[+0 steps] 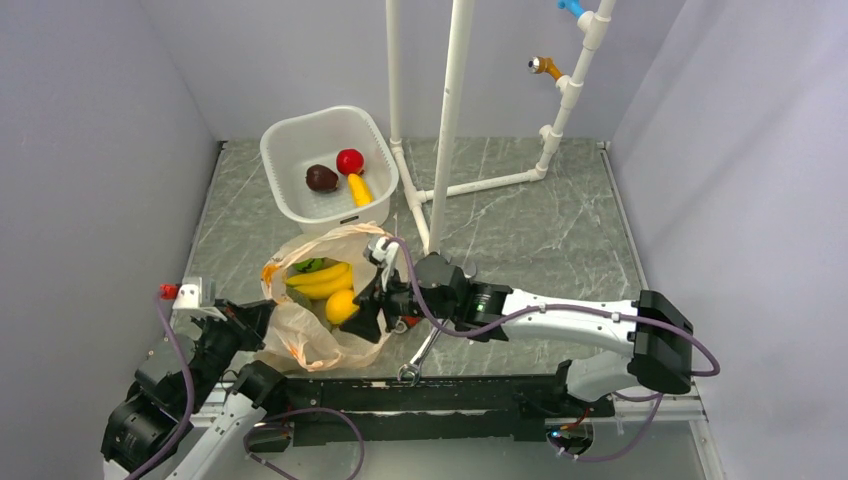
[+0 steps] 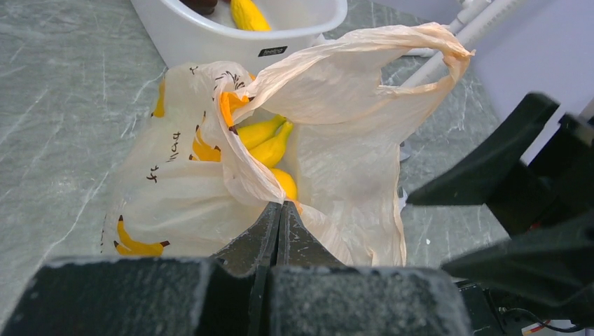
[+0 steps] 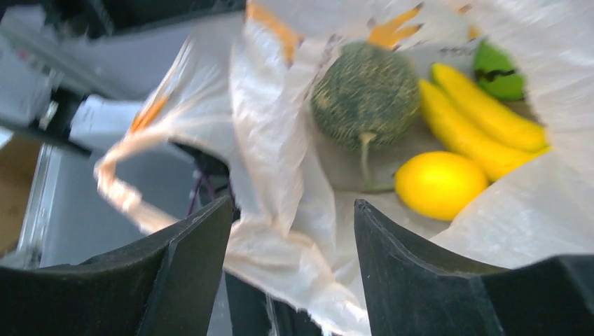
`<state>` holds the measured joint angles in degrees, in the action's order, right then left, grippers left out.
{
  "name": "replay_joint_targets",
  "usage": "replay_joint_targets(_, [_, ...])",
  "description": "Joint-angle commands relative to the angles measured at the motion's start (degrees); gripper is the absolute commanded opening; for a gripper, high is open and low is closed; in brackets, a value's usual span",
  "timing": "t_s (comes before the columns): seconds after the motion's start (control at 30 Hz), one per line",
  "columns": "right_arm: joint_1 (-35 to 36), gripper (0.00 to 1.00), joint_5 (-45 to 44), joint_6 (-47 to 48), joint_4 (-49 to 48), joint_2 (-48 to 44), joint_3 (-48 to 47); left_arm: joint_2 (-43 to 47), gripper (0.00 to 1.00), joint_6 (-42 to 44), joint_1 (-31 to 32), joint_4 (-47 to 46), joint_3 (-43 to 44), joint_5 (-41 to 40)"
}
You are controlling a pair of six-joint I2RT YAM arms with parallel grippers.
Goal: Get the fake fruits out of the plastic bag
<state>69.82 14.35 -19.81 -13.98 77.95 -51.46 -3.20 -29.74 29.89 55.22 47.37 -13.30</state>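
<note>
1. Right gripper (image 3: pixel 293 210): jaws spread wide at the mouth of the plastic bag (image 3: pixel 266 140), with a fold of the bag's rim lying between them. It holds nothing.
2. Left gripper (image 2: pixel 279 210): fingers pressed together at the bag's near edge. It looks to be pinching the film to hold the mouth up, but I cannot tell whether film is actually between the pads.
3. Some of the fruits are inside the bag, which lies on the table (image 1: pixel 520 220) between the two arms. The yellow-orange ball (image 3: pixel 440 183) is nearest the right gripper and touches the banana bunch (image 3: pixel 483 129). The dark-green squash-like piece (image 3: pixel 364 94) is just beside them, and the green striped ball (image 3: pixel 499 70) is deepest.
4. Risk: the right gripper could close on the loose film instead of a fruit, since that fold sits in its path. That could drag the bag or pull it out of the left gripper's pinch.
5. Risk: the smooth round ball may squirt out of the jaws, or the thin film may tear.
6. Farther back, the white tub (image 1: pixel 270 145) holds a red ball (image 1: pixel 350 161), a maroon fruit (image 1: pixel 321 178) and a yellow piece.
7. Hard to see: the right wrist view is blurred, the green striped ball is mostly hidden behind the bag, and I cannot tell if anything lies under the fruits.
</note>
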Motion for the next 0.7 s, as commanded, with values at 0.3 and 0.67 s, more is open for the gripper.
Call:
replay_joint_targets(0.3, [-2.3, 0.23, -21.3, -7.9, 4.4, 18.6, -14.3, 0.5, 0.00, -3.2, 0.3, -0.8, -1.5, 0.2])
replay_joint_targets(0.67, [-6.4, 0.35, -26.1, -13.7, 5.9, 33.6, -22.5, -1.0, 0.00, -3.4, 0.2, -1.2, -2.4, 0.9])
